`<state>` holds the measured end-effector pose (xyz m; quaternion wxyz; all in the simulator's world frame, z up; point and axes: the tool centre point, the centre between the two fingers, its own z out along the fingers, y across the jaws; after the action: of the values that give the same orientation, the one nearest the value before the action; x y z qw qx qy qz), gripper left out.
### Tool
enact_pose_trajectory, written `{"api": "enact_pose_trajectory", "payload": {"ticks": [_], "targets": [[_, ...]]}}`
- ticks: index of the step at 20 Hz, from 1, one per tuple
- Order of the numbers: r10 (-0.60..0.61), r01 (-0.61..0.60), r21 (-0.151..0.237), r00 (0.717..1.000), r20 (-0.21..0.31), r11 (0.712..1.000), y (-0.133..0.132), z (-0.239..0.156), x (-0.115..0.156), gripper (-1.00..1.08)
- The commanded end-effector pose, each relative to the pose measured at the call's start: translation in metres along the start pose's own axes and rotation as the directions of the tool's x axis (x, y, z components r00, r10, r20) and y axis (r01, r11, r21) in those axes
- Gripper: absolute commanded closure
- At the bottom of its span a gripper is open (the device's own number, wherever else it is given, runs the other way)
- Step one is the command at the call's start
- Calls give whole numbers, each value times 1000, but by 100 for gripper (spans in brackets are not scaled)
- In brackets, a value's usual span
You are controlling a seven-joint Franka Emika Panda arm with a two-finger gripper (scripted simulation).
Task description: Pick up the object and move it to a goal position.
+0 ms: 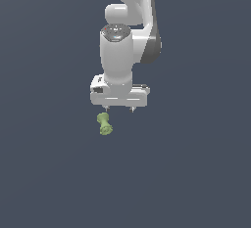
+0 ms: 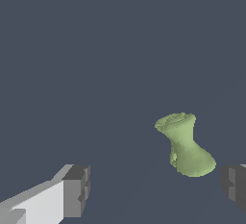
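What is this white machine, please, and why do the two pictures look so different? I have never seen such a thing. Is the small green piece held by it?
The white machine is a robot arm, drawn by a computer simulation. At its lower end sits the gripper, a kind of hand with two short fingers that can close on a thing.

The exterior view comes from a camera away from the arm, so you see the arm from outside. The wrist view comes from a camera on the arm's wrist, so it looks past the fingers at the plain dark surface.

On that surface lies one thing: a small light-green spool with flared ends. It is not held. The fingers stand wide apart, and the spool lies close to one of them, untouched.
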<state>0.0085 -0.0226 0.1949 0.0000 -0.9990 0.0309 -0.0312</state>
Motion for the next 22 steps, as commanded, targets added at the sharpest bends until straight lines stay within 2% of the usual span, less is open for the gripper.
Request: {"api": "enact_pose_trajectory", "payload": {"ticks": [1, 11, 22], "targets": [[-16, 16, -1, 1000, 3, 1000, 4, 4, 0, -92], [-149, 149, -1, 988, 25, 989, 33, 32, -5, -92], [-324, 324, 13, 945, 51, 946, 71, 70, -14, -92]]}}
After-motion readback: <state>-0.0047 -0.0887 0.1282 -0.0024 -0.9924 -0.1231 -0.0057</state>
